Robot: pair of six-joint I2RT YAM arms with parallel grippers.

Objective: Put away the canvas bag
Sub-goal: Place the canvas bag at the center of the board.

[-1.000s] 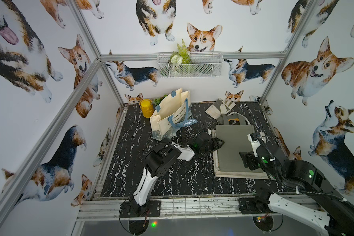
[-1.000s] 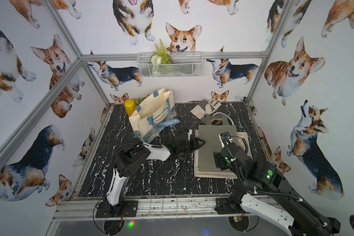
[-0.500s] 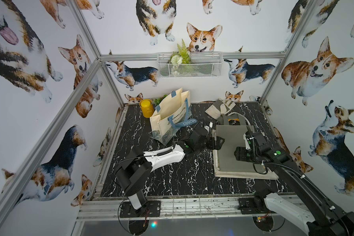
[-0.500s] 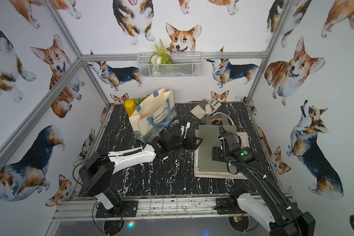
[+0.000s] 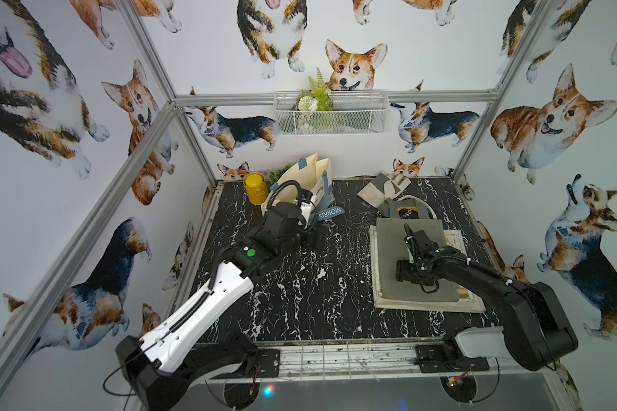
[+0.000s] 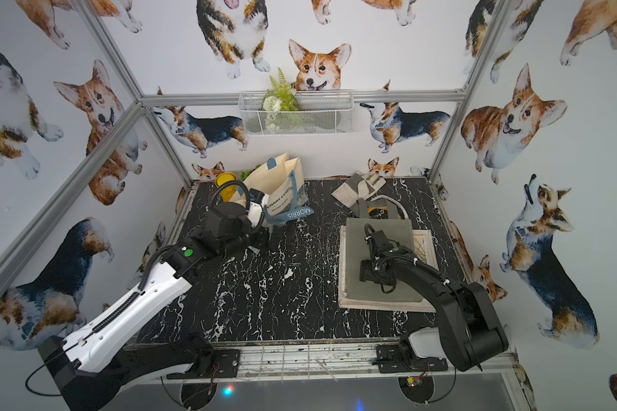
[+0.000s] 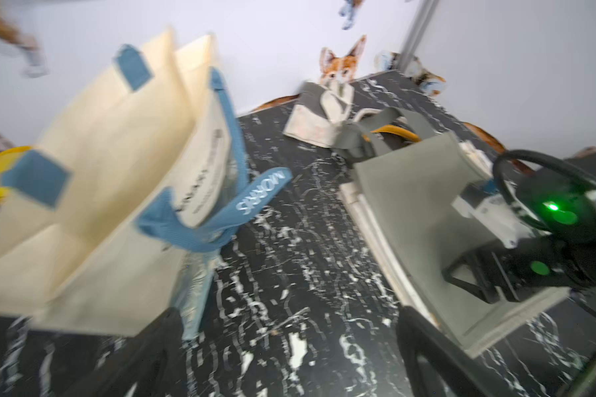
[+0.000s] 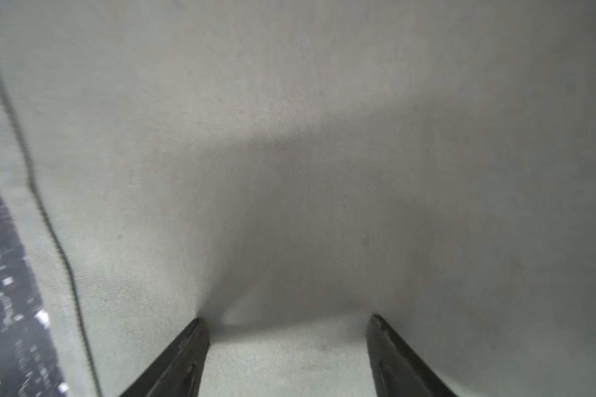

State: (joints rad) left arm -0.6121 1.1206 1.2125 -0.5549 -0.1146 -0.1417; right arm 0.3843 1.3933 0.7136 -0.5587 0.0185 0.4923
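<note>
A flat grey canvas bag [image 5: 389,245] [image 6: 357,249] lies on a pale wooden picture frame [image 5: 428,306] on the right-hand side of a black, white-veined marble counter [image 5: 317,284], its grey handles [image 5: 392,208] pointing toward the back wall. In both top views, the right arm's claw [image 5: 400,275] [image 6: 364,272] is down on the middle of the bag. The right wrist view shows the claw [image 8: 286,319] with its two dark jaws spread apart and their tips against the grey cloth [image 8: 289,103], which puckers slightly beside one tip; nothing is clamped between them. Across the counter, the left arm reaches toward a standing cream tote bag with blue straps [image 5: 300,178] [image 6: 271,174], one strap printed "MORRIS" [image 5: 330,213]. The left wrist view is blurred, but it shows the left claw [image 7: 288,311] gaping wide with only bare counter between its jaws, the tote [image 7: 100,154] just to one side and the grey bag [image 7: 410,206] to the other. A yellow cylindrical canister [image 5: 253,185] stands in the back corner beside the tote. A pair of grey-and-cream work gloves [image 5: 385,186] rests near the back wall, just behind the bag's handles. A white wire basket holding green fern sprigs [image 5: 335,117] hangs on the corgi-patterned back wall.
</note>
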